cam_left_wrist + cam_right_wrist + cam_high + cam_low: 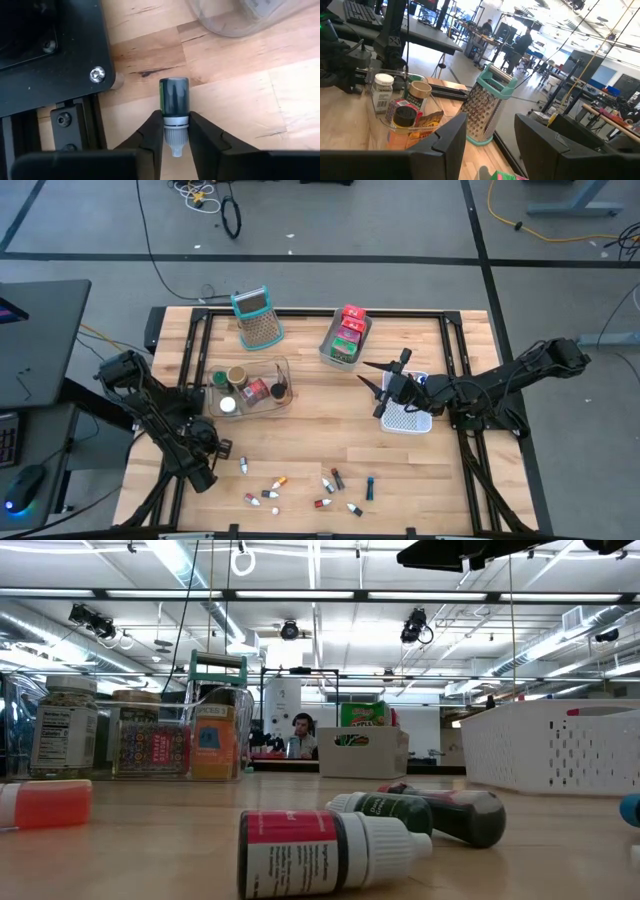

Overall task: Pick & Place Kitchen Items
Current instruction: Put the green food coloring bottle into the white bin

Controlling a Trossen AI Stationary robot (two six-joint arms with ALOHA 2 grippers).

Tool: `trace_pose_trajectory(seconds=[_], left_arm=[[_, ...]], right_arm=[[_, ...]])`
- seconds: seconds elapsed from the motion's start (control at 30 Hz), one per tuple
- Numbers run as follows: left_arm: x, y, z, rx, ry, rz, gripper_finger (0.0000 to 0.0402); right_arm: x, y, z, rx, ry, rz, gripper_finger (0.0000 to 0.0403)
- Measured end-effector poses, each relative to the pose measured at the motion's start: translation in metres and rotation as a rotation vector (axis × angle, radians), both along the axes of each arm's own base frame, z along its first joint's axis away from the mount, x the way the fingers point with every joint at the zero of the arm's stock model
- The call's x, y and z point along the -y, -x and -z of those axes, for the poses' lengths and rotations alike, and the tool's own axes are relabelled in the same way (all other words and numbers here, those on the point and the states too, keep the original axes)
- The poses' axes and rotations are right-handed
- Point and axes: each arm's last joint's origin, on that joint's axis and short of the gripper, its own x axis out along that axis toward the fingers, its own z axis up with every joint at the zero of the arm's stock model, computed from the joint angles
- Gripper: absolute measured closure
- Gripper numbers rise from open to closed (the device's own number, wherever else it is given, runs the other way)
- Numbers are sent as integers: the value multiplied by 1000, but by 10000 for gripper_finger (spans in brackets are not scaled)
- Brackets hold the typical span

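My left gripper (217, 448) is low over the table's left near part and is shut on a small dark green dropper bottle (174, 95). Several more tiny bottles (300, 490) lie on their sides along the near edge; in the low view a pink-labelled one (330, 852) and a dark green one (440, 815) lie nearest. Short jars (238, 385) stand in a clear container (283, 370). Red and green packets (348, 330) sit in a grey bin (328, 348). My right gripper (385, 385) is open above the table's middle, beside a white basket (408, 418), and holds nothing. My left gripper pinches the dropper bottle by its white neck and cap (174, 126) between the two fingertips (152, 131). The nozzle points back toward the wrist and the dark body sticks out beyond the fingertips. Whether its base touches the wood, I cannot tell.
A teal-handled metal grater (258, 317) stands near the far edge, left of the grey bin. A black frame bracket (60, 55) lies close beside the left gripper at the table's left edge. Bare wood (320, 430) lies between the clear container and the loose bottles.
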Motion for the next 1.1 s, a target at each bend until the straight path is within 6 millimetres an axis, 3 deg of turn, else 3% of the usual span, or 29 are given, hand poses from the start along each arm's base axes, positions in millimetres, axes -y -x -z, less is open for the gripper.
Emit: trace_pose_trajectory(seconds=[0.3,0.43,0.63,1.1], left_arm=[[1,-4,0,96,-28,28,308],[1,-6,0,140,-45,50,319],[2,-12,-2,302,-106,102,320],[16,-36,-28,549,-281,311,321]], right_arm=[[0,0,0,0,0,1,227],[0,0,0,0,0,1,227],[0,0,0,0,0,1,227],[0,0,0,12,-24,2,227]])
